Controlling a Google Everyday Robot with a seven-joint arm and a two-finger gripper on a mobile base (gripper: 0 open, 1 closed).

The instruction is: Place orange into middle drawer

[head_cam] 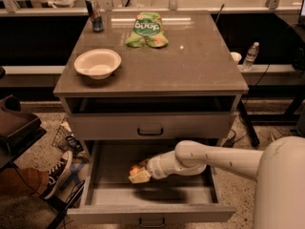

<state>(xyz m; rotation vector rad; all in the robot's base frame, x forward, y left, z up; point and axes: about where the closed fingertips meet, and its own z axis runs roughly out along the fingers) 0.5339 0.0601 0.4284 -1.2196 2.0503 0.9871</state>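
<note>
the fingers point(140, 176) clasp the orange point(135, 168) low inside the open middle drawer point(152, 213).

Dim lt; end effector point(139, 172) in drawer point(157, 195)
</note>
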